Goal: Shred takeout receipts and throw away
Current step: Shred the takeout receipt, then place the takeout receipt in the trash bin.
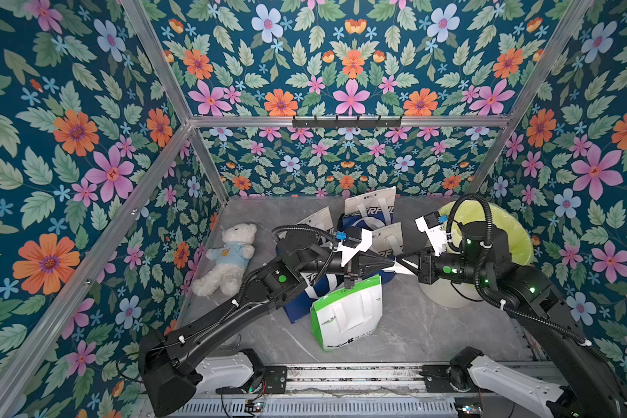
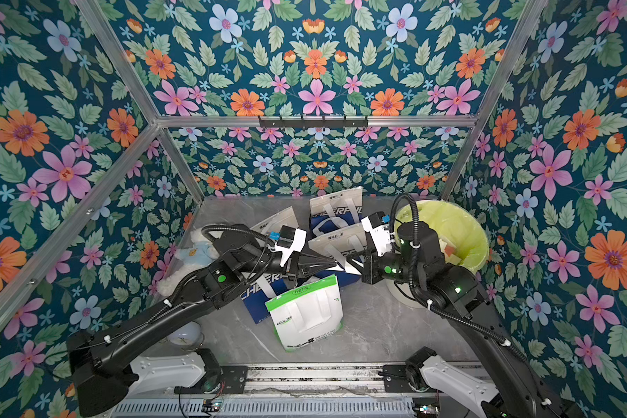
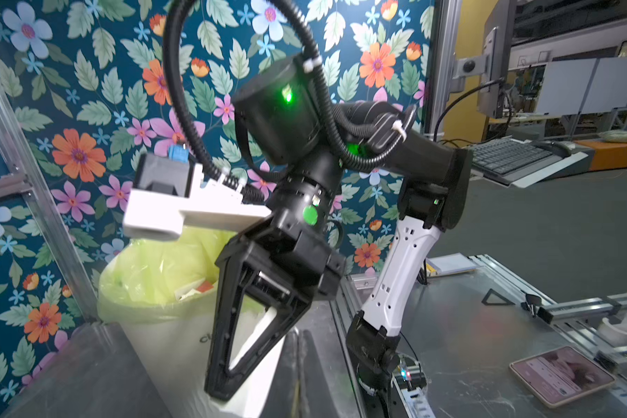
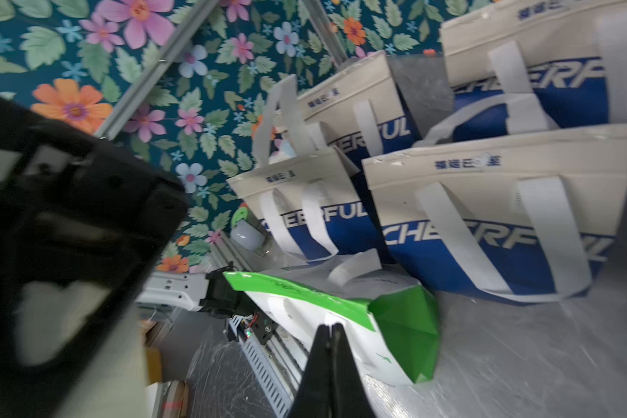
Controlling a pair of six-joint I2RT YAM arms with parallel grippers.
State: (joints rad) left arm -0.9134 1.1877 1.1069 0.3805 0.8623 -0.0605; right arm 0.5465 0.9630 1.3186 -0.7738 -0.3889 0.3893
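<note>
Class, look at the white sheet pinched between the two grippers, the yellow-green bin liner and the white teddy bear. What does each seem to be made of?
The white sheet looks like thin matte paper: it folds where pinched. The yellow-green bin liner: glossy translucent plastic film, wrinkled. The white teddy bear: fuzzy plush fabric, probably synthetic.

**Grippers meet tip to tip, both closed**

The left gripper point(image 1: 391, 263) has its jaws pressed together, with its wrist in line straight behind it. The left arm point(image 1: 232, 318) falls away behind the wrist to a bent elbow. Directly ahead of its tips and facing it, the right gripper point(image 1: 400, 261) is likewise closed, and the right arm point(image 1: 543, 307) folds back behind it. The two sets of tips almost touch, each pinching the white receipt point(image 1: 401, 269) that spans them.
</note>
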